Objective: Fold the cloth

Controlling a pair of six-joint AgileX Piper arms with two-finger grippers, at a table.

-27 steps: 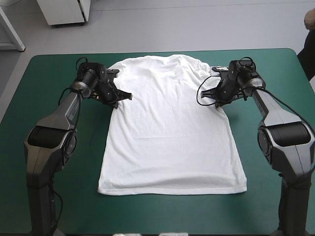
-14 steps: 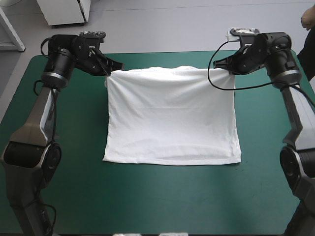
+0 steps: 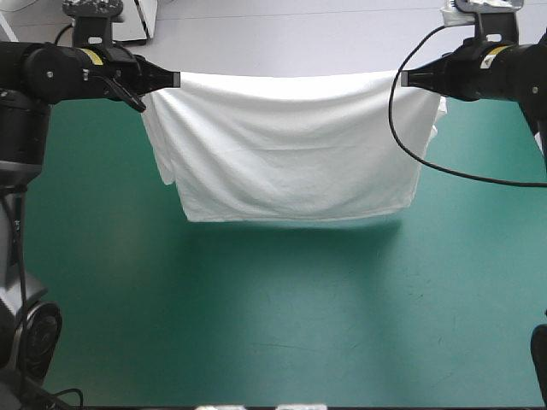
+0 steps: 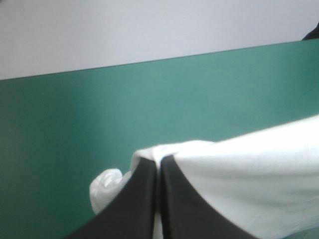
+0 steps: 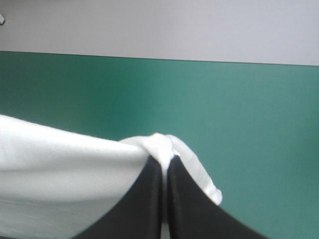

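The tabletop [image 3: 256, 333], under its teal-green cover, fills most of the high view. Over its far half the white T-shirt [image 3: 291, 145] hangs as a broad sheet, pulled taut along its upper edge between the two raised arms. Its lower hem hangs level over the cover with a soft shadow beneath, and whether the hem touches the cover cannot be told. A sleeve droops at each side of the sheet. The left gripper [image 3: 175, 79] pinches one upper corner, its black fingers all but closed with cloth between them. The right gripper [image 3: 403, 79] clamps the opposite corner in the same way, a small fold of cloth bunched over its fingertips.
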